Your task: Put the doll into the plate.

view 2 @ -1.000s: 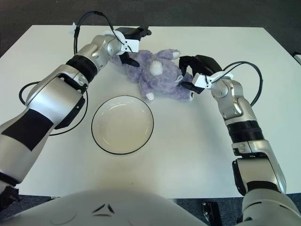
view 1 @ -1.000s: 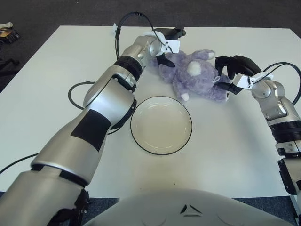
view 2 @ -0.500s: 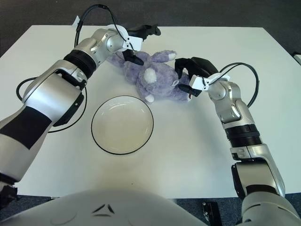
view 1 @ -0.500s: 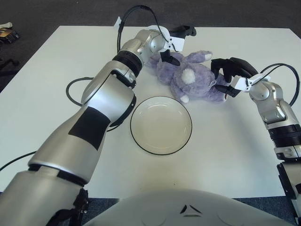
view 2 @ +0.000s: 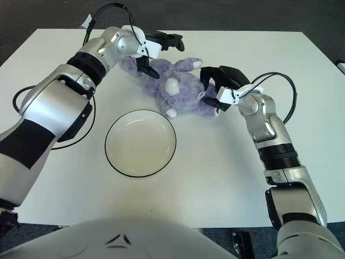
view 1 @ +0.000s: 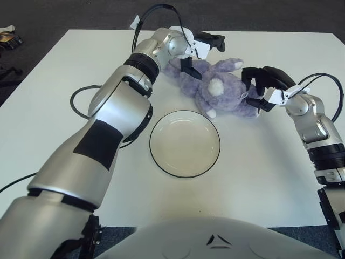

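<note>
A purple plush doll (view 1: 218, 89) lies on its side on the white table, just behind the white black-rimmed plate (view 1: 156, 162) and outside it. My left hand (view 1: 200, 53) reaches over the doll's left end. Its fingers (view 1: 213, 39) are spread above the doll and its thumb points down against the plush; it holds nothing. My right hand (view 1: 254, 89) is at the doll's right end, with curled fingers over the top and the thumb below, clamped on the plush.
A black cable (view 1: 81, 102) loops on the table left of the plate, and another arcs above my left wrist. The white table (view 1: 269, 178) spreads around the plate, with dark floor beyond its far edge.
The doll has slid a little to the left, with my right hand following it. My left hand has shifted right and turned, so its thumb now points down onto the doll.
</note>
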`<action>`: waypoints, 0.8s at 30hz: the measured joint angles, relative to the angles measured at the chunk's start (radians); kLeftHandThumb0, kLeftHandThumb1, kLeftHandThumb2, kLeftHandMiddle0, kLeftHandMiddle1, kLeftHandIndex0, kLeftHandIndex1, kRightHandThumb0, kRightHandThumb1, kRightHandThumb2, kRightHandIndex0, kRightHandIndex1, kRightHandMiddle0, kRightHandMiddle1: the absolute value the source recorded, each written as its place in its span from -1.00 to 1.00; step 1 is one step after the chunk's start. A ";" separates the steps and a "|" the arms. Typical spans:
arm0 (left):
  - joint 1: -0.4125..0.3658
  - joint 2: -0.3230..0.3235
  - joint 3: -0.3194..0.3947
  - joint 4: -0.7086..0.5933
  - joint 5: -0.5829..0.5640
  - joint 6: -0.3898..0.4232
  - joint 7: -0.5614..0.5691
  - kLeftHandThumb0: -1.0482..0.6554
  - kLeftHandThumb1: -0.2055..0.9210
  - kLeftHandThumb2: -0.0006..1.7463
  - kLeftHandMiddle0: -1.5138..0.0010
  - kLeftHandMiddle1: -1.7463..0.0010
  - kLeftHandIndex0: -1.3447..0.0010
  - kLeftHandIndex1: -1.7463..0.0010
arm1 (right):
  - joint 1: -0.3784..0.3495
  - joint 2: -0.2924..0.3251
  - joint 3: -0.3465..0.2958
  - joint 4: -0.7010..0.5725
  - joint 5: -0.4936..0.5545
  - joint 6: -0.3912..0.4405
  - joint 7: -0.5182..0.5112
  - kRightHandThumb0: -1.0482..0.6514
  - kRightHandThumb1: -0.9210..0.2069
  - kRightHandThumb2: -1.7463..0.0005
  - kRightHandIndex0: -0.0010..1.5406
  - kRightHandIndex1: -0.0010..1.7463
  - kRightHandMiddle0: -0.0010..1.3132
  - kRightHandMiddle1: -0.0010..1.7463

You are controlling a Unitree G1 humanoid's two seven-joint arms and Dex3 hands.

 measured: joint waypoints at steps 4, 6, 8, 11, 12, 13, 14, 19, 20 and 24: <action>-0.016 0.000 -0.008 0.002 0.004 0.020 -0.065 0.17 -0.50 0.45 0.97 -0.03 1.00 -0.15 | 0.006 0.010 -0.007 -0.021 0.006 0.026 0.001 0.23 0.53 -0.74 0.19 0.67 -0.12 1.00; -0.024 -0.001 -0.010 0.002 0.004 0.037 -0.099 0.23 -0.51 0.48 0.98 -0.03 1.00 -0.16 | 0.011 0.014 -0.012 -0.031 0.007 0.037 0.002 0.23 0.53 -0.73 0.20 0.66 -0.11 1.00; -0.031 -0.001 -0.011 0.004 0.004 0.051 -0.123 0.27 -0.51 0.50 0.99 -0.03 1.00 -0.17 | 0.018 0.015 -0.015 -0.039 0.007 0.043 0.002 0.23 0.53 -0.73 0.20 0.65 -0.11 1.00; -0.042 -0.001 -0.013 0.004 0.005 0.078 -0.153 0.33 -0.50 0.53 0.98 -0.03 1.00 -0.18 | 0.031 0.016 -0.018 -0.056 0.007 0.050 0.002 0.23 0.54 -0.74 0.21 0.64 -0.10 1.00; -0.045 -0.002 -0.015 0.004 0.006 0.090 -0.160 0.33 -0.50 0.54 0.97 -0.03 1.00 -0.18 | 0.035 0.016 -0.018 -0.062 0.007 0.051 0.002 0.23 0.54 -0.74 0.21 0.64 -0.10 1.00; -0.049 -0.002 -0.017 0.004 0.009 0.100 -0.165 0.34 -0.48 0.54 0.96 -0.03 1.00 -0.17 | 0.037 0.017 -0.019 -0.066 0.007 0.052 0.002 0.23 0.54 -0.74 0.21 0.65 -0.09 1.00; -0.052 -0.003 -0.021 0.005 0.012 0.113 -0.169 0.34 -0.46 0.54 0.94 -0.02 1.00 -0.16 | 0.041 0.019 -0.020 -0.072 0.008 0.054 0.002 0.23 0.54 -0.75 0.20 0.66 -0.10 1.00; -0.061 -0.005 -0.044 0.005 0.031 0.141 -0.183 0.38 -0.41 0.56 0.94 0.05 1.00 -0.12 | 0.056 0.020 -0.028 -0.101 0.008 0.072 0.011 0.23 0.48 -0.77 0.10 0.86 -0.18 1.00; -0.061 -0.006 -0.046 0.005 0.034 0.143 -0.186 0.40 -0.40 0.56 0.94 0.06 1.00 -0.11 | 0.060 0.020 -0.029 -0.109 0.008 0.076 0.015 0.23 0.47 -0.77 0.09 0.88 -0.19 1.00; -0.062 -0.008 -0.048 0.005 0.034 0.152 -0.201 0.43 -0.41 0.58 0.96 0.09 1.00 -0.12 | 0.073 0.020 -0.029 -0.146 0.002 0.089 0.030 0.23 0.45 -0.75 0.08 0.87 -0.21 1.00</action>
